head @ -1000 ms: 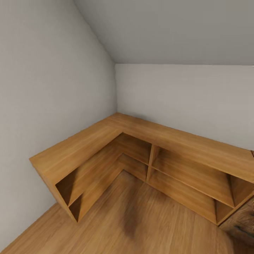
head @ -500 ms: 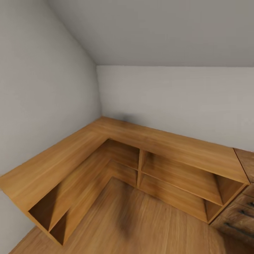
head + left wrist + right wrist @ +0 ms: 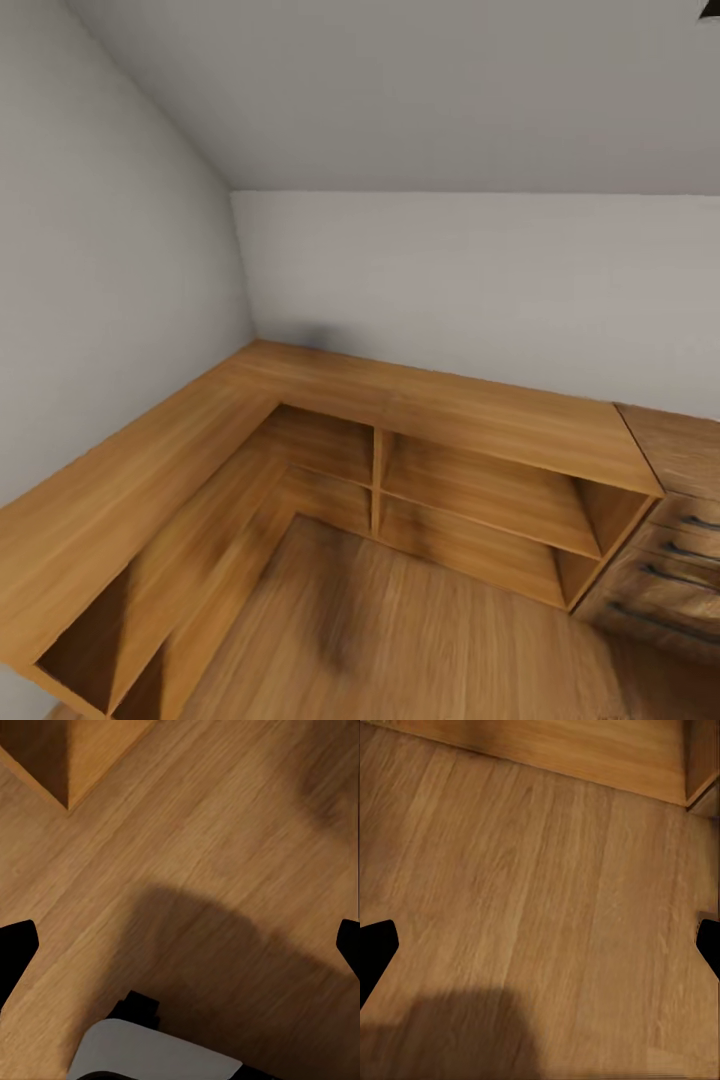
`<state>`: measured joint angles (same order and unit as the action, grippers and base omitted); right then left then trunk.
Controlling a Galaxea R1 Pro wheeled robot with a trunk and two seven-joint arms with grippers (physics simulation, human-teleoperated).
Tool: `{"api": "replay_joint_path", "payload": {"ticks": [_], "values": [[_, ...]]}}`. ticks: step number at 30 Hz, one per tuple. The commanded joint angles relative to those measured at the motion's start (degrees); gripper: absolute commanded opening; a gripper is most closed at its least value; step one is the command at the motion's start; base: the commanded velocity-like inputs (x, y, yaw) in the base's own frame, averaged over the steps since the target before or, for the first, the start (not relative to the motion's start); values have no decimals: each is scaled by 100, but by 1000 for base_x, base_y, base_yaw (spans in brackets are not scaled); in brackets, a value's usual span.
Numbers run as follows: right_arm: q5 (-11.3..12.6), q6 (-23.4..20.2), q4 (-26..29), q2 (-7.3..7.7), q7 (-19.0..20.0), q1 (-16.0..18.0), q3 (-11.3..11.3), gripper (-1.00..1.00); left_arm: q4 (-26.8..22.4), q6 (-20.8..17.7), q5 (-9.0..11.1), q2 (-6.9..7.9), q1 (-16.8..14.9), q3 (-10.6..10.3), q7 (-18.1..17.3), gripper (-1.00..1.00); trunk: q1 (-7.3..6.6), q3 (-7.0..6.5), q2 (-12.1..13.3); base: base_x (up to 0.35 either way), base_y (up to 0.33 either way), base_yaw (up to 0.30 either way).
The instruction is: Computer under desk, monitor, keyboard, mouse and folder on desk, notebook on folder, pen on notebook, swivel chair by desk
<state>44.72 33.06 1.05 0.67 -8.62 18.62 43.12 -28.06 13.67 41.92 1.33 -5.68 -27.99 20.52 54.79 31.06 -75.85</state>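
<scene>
The desk, computer, monitor, keyboard, mouse, folder, notebook, pen and swivel chair are out of view. In the left wrist view my left gripper [image 3: 180, 945] is open over the wooden floor [image 3: 225, 832], its black fingertips [image 3: 15, 949] at the frame's two sides and nothing between them. My right gripper [image 3: 540, 945] is open over bare floor boards [image 3: 547, 870] too, also holding nothing.
A low light-wood L-shaped shelf unit [image 3: 450, 410] with open compartments fills the room's corner under grey walls. A darker wooden dresser [image 3: 680, 470] with dark-handled drawers adjoins its right end. Wooden floor [image 3: 400, 640] lies in front. A corner of the shelf unit [image 3: 71, 757] is near my left gripper.
The camera has turned to the right: the shelf unit and wall corner have slid left in the picture, and more of the dresser's drawers now shows at the right.
</scene>
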Motion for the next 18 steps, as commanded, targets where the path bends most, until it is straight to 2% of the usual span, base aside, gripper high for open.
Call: {"api": "replay_joint_path", "payload": {"ticks": [1,7,12,18], "values": [[1,-2,9,-1,-52,1,48,100,-7,31,43,6,-4,-49,45,100,0,2,-3,2,45,-262],[2,-2,9,3,-52,1,48,100,-7,31,36,7,-4,-51,39,100,0,-22,-3,1,30,-266],[1,-6,9,-3,-51,1,48,100,-7,37,36,7,-4,-49,31,100,0,-40,-3,32,220,-271],[4,-10,9,-12,-51,1,48,100,5,28,38,5,-4,-56,27,100,0,-57,-3,141,181,-280]]}}
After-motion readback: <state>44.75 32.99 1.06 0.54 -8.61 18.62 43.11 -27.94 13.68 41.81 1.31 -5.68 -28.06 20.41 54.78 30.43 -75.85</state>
